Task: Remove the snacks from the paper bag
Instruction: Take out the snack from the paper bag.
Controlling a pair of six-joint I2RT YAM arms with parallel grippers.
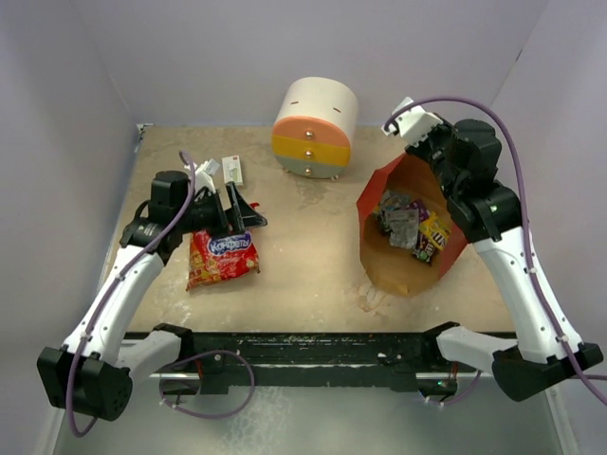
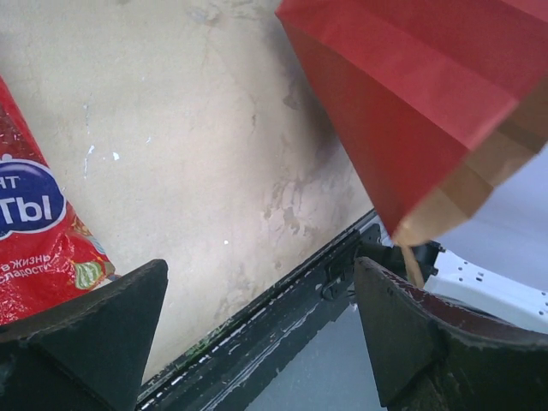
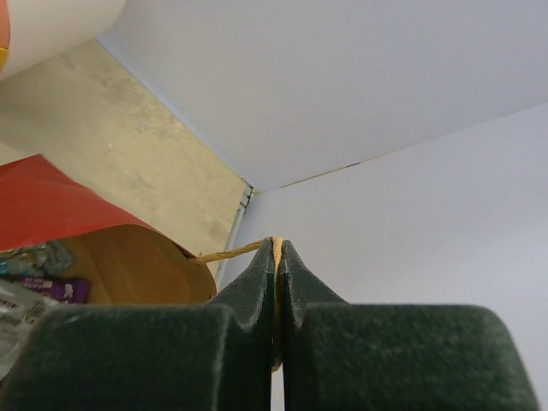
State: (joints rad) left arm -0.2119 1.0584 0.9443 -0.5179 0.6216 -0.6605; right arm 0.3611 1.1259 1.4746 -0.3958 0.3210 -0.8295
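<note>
The paper bag, red outside and brown inside, stands tilted at the right with its mouth open. Silver, yellow-orange and dark candy wrappers lie inside it. My right gripper is at the bag's far rim. In the right wrist view the gripper is shut on the bag's twisted paper handle, with the bag and wrappers at lower left. The red chip bag lies on the table at the left. My left gripper is open and empty well above it. The left wrist view shows this gripper, the chip bag and the paper bag.
A round white-orange-yellow drawer unit stands at the back centre. A small white-green box lies at the back left, near the left arm. Bare table lies between the chip bag and the paper bag. The black base rail runs along the near edge.
</note>
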